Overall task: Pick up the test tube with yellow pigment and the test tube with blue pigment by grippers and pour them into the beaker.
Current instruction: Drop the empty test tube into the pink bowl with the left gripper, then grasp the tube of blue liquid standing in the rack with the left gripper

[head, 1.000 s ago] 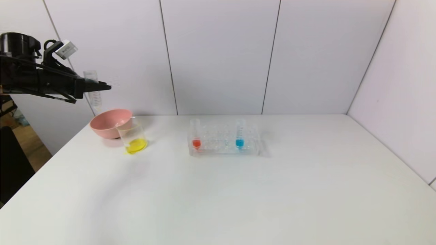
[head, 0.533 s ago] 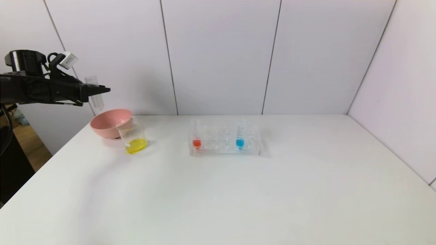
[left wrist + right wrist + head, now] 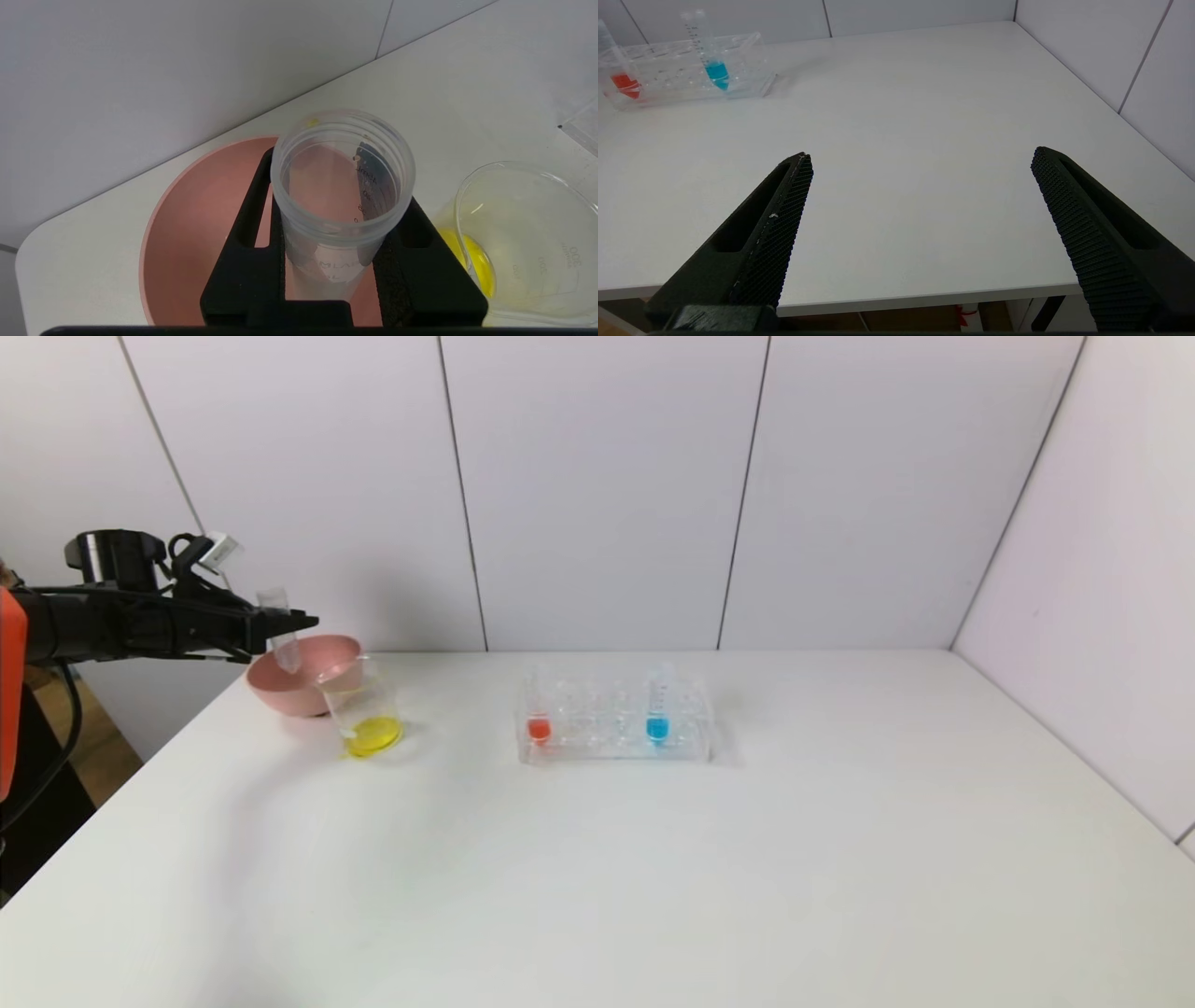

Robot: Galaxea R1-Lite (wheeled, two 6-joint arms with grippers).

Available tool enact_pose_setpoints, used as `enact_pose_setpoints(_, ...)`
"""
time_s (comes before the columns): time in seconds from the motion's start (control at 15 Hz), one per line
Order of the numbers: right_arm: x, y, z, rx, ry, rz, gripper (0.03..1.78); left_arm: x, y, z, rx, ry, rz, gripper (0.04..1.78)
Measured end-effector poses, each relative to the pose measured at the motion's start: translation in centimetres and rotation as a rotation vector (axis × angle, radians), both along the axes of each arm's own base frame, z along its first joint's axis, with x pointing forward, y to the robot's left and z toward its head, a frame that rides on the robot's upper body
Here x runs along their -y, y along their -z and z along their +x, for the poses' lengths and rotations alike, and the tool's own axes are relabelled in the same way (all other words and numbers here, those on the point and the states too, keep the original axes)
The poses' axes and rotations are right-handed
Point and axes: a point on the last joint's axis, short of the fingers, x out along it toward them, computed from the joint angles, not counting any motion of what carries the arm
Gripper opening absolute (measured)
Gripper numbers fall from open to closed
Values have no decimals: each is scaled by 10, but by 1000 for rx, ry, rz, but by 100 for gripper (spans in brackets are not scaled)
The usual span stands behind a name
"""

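Note:
My left gripper (image 3: 285,619) is shut on a clear test tube (image 3: 288,655) that holds no liquid and has a yellow speck on its rim. It holds the tube upright over the pink bowl (image 3: 301,679), with the tube's lower end inside the bowl's rim. In the left wrist view the tube (image 3: 341,219) sits between the black fingers (image 3: 252,219). The beaker (image 3: 364,709) stands just right of the bowl with yellow liquid in its bottom. The blue test tube (image 3: 658,707) stands in the clear rack (image 3: 611,747). My right gripper (image 3: 922,156) is open and empty above the table's front edge, out of the head view.
A tube with red-orange liquid (image 3: 538,709) stands at the rack's left end. The bowl (image 3: 196,233) and beaker (image 3: 523,233) sit near the table's far left corner. Grey walls close the back and right sides.
My left gripper has come down and slightly right with the empty tube, from well above the bowl to the bowl's rim. Nothing else has moved.

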Motion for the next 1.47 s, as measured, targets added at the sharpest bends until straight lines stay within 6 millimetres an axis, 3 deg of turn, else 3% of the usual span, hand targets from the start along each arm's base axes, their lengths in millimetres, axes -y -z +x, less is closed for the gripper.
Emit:
enact_pose_setpoints(0.27, 0, 0, 0, 0, 1, 0, 171, -1, 7, 2, -14, 0, -5, 67)
enact_pose_setpoints(0.73, 0, 0, 0, 0, 0, 0, 171, 0, 0, 0, -7, -4, -6, 162)
enact_pose_setpoints(0.87, 0, 0, 0, 0, 0, 0, 171, 4, -22, -8, 0, -41, -8, 175)
enact_pose_setpoints(1.0, 0, 0, 0, 0, 0, 0, 171, 15, -54, -20, 13, -129, 6, 178)
enact_pose_setpoints(1.27, 0, 0, 0, 0, 0, 0, 171, 61, -130, -57, 65, -415, -1, 178)
enact_pose_setpoints(1.47, 0, 0, 0, 0, 0, 0, 171, 90, -181, -96, 142, -572, -55, 178)
